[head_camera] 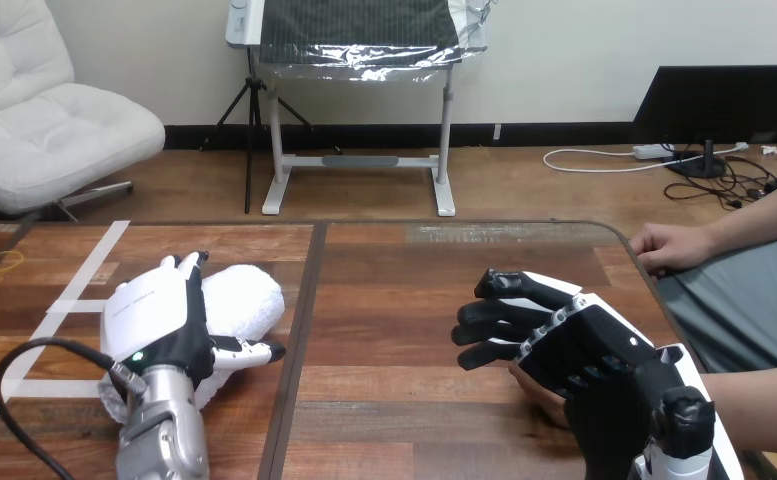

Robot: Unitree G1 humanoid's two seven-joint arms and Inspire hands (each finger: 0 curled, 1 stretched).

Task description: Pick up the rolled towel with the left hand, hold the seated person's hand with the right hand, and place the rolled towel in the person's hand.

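The white rolled towel [247, 298] lies on the left half of the wooden table [404, 290]. My left hand [157, 318] sits on top of it, fingers reaching over its far side and the thumb lying along its near edge, so the towel bulges out to the right between them. My right hand [586, 352] is at the near right, lying over the person's hand [530, 386], which is mostly hidden under my palm. The person's forearm [764, 402] comes in from the right edge.
The person's other hand [670, 246] rests on the table's far right corner. White tape lines [86, 278] cross the left end of the table, with a yellow ring [4, 260] beyond them. A dark seam [304, 320] splits the tabletop.
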